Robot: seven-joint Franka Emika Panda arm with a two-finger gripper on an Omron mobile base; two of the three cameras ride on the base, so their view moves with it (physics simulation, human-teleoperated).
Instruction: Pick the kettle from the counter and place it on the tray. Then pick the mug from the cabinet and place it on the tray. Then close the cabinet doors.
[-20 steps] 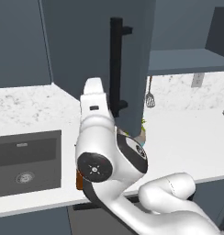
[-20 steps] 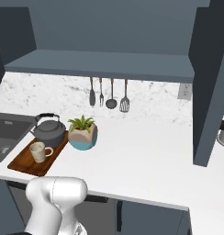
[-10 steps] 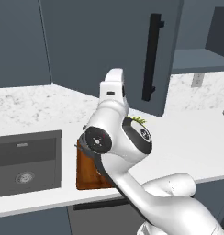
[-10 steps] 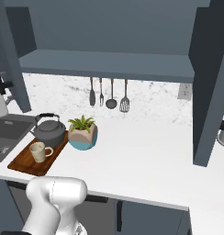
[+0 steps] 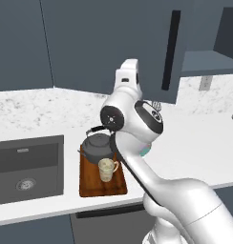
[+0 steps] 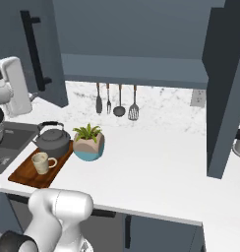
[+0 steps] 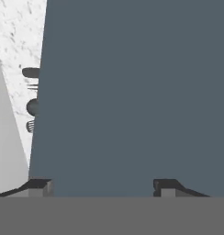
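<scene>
Already, the squat dark grey metal kettle (image 5: 96,147) with its arched black handle is seen standing on the flat reddish-brown wooden tray (image 5: 90,183), and the small cream speckled mug (image 5: 106,169) is set on the same board just in front of it, handle turned to the right. The tray lies on the plain white counter (image 5: 195,143), just beside the dark inset sink (image 5: 27,167). A green plant in a beige-and-blue pot (image 6: 89,143) is placed next to the kettle, below a row of black utensils (image 6: 116,101) hung on the wall.

Close before the two-finger gripper (image 7: 102,186), the flat slate-blue panel of the left cabinet door (image 7: 132,92) is faced; the jaws are spread wide with nothing between them. The long black bar handle (image 5: 169,50) of that door is seen above the arm. The right cabinet door (image 6: 225,93) is swung out, leaving the cabinet shelf (image 6: 136,71) exposed.
</scene>
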